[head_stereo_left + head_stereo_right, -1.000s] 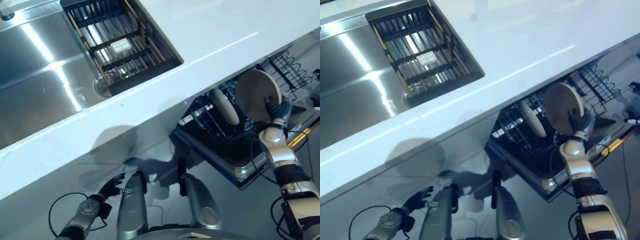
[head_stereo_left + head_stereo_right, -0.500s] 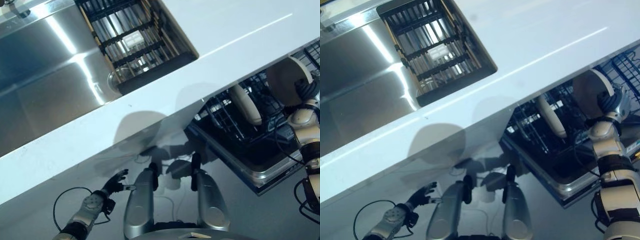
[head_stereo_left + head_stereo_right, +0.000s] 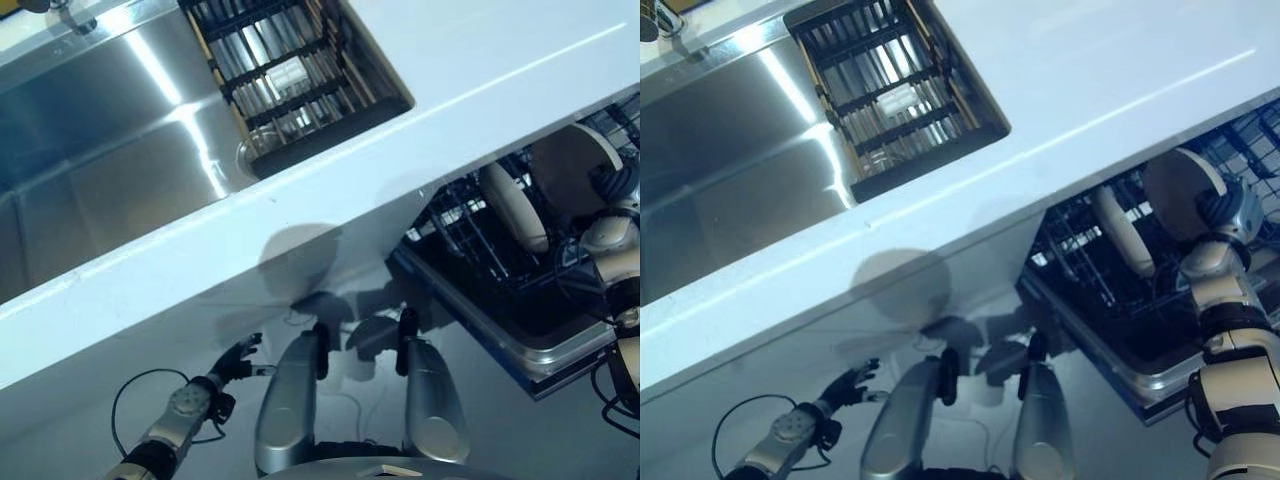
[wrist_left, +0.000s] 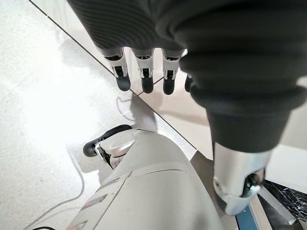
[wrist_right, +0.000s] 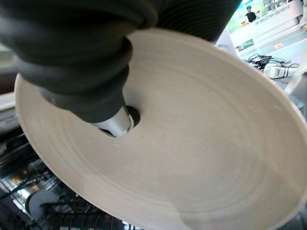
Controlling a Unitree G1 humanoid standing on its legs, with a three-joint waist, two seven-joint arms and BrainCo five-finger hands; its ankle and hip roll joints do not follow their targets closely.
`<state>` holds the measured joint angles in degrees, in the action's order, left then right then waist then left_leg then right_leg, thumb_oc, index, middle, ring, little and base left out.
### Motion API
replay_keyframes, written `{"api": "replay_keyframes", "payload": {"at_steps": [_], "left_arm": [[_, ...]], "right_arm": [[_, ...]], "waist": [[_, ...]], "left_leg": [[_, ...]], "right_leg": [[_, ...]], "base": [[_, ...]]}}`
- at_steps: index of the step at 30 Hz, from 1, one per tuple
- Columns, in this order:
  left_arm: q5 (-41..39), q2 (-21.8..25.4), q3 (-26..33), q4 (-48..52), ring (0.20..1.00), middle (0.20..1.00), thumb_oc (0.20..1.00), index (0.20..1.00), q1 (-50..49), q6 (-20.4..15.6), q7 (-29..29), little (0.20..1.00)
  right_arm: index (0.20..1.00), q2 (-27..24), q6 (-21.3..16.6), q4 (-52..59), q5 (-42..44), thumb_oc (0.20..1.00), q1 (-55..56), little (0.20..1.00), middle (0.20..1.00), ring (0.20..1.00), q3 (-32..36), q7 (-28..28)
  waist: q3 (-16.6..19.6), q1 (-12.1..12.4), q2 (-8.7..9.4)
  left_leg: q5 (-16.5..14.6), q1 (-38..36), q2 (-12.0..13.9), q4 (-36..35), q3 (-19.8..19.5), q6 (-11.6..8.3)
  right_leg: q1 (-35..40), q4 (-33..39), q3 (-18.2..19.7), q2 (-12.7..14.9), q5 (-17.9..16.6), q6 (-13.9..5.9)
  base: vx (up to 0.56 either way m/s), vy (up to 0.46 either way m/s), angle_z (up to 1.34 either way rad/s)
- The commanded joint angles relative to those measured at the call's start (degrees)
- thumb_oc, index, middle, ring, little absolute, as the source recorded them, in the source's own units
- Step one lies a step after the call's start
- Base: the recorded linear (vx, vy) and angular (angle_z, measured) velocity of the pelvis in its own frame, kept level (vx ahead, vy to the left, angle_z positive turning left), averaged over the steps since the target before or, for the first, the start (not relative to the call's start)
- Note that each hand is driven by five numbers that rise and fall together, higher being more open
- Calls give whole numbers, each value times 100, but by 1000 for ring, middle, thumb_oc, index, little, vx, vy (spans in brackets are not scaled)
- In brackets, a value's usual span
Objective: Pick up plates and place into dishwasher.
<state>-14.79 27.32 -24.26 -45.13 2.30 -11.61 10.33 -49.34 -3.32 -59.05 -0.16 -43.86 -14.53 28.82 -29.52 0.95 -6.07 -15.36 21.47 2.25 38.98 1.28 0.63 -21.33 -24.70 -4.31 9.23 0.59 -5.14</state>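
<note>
Left hand (image 3: 232,362) hangs low by the floor (image 4: 43,110), below the worktop (image 3: 480,70) edge, fingers straight and relaxed, nothing in it. Right hand (image 3: 1223,208) is clamped on a beige plate (image 3: 1180,183), thumb pressed to its face. Plate stands on edge, nearly upright, face toward the worktop, over the dishwasher rack (image 3: 470,235). Just beside it, worktop side, a second plate (image 3: 512,206) stands on edge in the rack. Beyond the worktop: sink (image 3: 110,170) with a black drainer basket (image 3: 290,80).

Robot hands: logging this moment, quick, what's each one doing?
Left robot hand: open, holding nothing, low by the floor.
Right robot hand: shut on the plate.
</note>
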Motion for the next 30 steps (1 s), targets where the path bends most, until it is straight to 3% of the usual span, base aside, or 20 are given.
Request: {"api": "replay_keyframes", "payload": {"at_steps": [1, 9, 16, 25, 26, 27, 30], "left_arm": [[-128, 211, -95, 399, 1000, 1000, 1000, 1000, -587, -57, -7, 1000], [-218, 220, -218, 420, 1000, 1000, 1000, 1000, -548, -119, -21, 1000], [-297, 271, -285, 511, 1000, 1000, 1000, 1000, -482, -132, -25, 1000], [-420, 289, -353, 684, 1000, 1000, 1000, 1000, -499, -225, -8, 1000], [-415, 293, -348, 706, 1000, 1000, 1000, 1000, -514, -218, -6, 1000], [-405, 293, -346, 707, 1000, 1000, 1000, 1000, -523, -220, -3, 1000], [-402, 295, -367, 731, 1000, 1000, 1000, 1000, -542, -199, -28, 1000]], "right_arm": [[200, -331, -231, 23, -283, 200, 1, 200, 200, 200, -48, 84], [200, -434, -255, -206, -1038, 200, -232, 200, 200, 200, -316, 300], [200, -340, -287, -473, -1113, 200, -373, 200, 200, 200, -636, 135], [206, -257, 104, -811, -1028, 206, -540, 206, 206, 206, -690, -22], [523, -265, 145, -832, -1015, 523, -560, 523, 523, 523, -684, -48], [1000, -272, 168, -846, -1010, 1000, -577, 1000, 1000, 1000, -682, -78], [1000, -312, 199, -880, -953, 1000, -616, 1000, 1000, 1000, -689, -101]], "waist": [[307, 195, 43], [213, 195, -30], [197, 260, -75], [143, 306, -171], [132, 308, -176], [130, 309, -179], [123, 301, -184]], "left_leg": [[-94, 514, 235, 484, -310, -137], [-39, 600, 242, 553, -330, -185], [112, 668, 254, 489, -374, -231], [227, 698, 221, 469, -392, -256], [235, 704, 219, 476, -388, -256], [241, 705, 222, 475, -383, -256], [280, 680, 235, 438, -366, -262]], "right_leg": [[242, -189, 86, 100, 280, 14], [162, -289, 112, 102, 305, -2], [168, -248, 56, 107, 326, 22], [132, -328, 8, 149, 382, 66], [125, -338, 6, 154, 379, 66], [121, -343, 4, 157, 379, 66], [126, -337, 12, 163, 368, 63]], "base": [[13, -4, -4], [4, -1, -1], [0, 0, 0], [-4, 13, 2], [-10, 14, 3], [0, 0, 0], [0, 0, 0]]}}
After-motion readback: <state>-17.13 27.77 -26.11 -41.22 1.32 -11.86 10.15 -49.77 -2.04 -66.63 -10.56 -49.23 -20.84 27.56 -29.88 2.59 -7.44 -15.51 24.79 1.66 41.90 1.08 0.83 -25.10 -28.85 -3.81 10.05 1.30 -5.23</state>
